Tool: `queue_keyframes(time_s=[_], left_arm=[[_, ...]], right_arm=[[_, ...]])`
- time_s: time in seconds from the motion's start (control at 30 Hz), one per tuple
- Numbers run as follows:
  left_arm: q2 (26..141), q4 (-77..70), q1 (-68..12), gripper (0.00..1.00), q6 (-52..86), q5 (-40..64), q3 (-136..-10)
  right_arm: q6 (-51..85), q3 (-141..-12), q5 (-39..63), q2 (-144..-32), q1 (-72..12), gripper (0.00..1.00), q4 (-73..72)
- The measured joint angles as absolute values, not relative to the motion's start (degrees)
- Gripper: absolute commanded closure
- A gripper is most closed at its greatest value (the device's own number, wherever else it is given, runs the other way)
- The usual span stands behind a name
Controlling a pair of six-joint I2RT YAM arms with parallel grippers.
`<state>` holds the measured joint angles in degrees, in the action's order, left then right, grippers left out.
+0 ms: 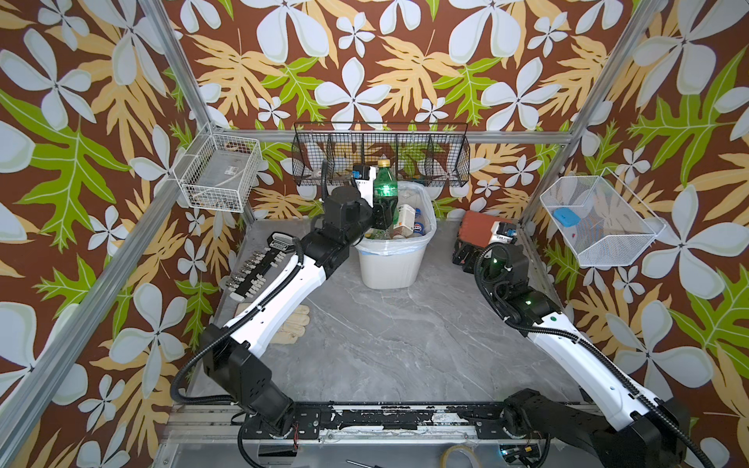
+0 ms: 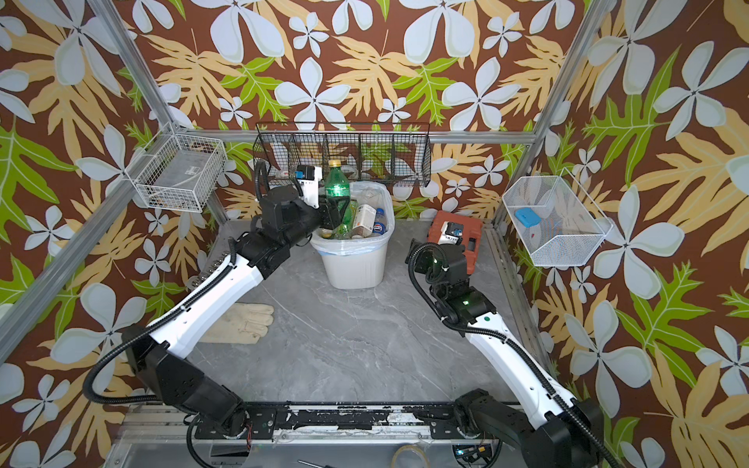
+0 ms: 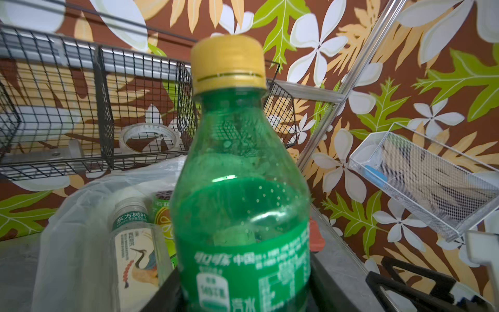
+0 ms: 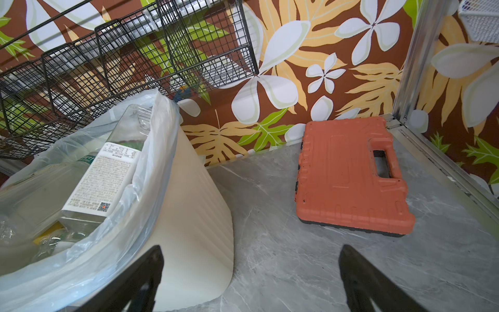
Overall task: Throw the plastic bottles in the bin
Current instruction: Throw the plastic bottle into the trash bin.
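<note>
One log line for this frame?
left gripper shut on green bottle, upright above bin | right gripper open, empty, near orange case | bin holds other bottles

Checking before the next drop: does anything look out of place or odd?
The bin is heaped: bottles reach its rim, and a white-labelled bottle leans up against it. The green bottle in the left gripper may not settle inside. Nothing looks spilled.

The green translucent plastic bottle [image 3: 240,205] has a yellow cap [image 3: 229,64] and a green label with white print. The white ribbed plastic bin [image 1: 391,269] carries a translucent white liner [image 4: 151,162]. The flat moulded tool case [image 4: 348,175] is orange-red, black underneath. The surface [image 1: 405,336] is grey with marble-like veins. The walls [image 1: 364,60] are brown with white flowers and green and tan leaves.
</note>
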<state>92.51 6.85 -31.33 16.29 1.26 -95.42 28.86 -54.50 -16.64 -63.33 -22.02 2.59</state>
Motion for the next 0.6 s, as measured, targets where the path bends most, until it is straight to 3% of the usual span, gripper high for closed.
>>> queue_keyframes(time_s=[0.2, 0.23, 0.33, 0.6], left_arm=[[97.06, 10.68, -30.41, 0.42, 16.01, 3.11, -99.15], [97.43, 10.9, -30.41, 0.36, 16.01, 3.36, -99.44], [98.61, 12.12, -30.06, 0.02, 16.01, 3.95, -100.27], [97.49, 14.68, -29.39, 0.0, 16.45, 1.39, -103.2]], right_arm=[[28.21, -54.57, -16.95, -62.52, -21.87, 0.0, 2.72], [28.12, -54.57, -16.95, -62.43, -21.87, 0.01, 2.74], [28.01, -54.57, -16.93, -62.0, -21.87, 0.01, 2.76], [27.35, -54.87, -16.93, -61.93, -21.87, 0.0, 2.87]])
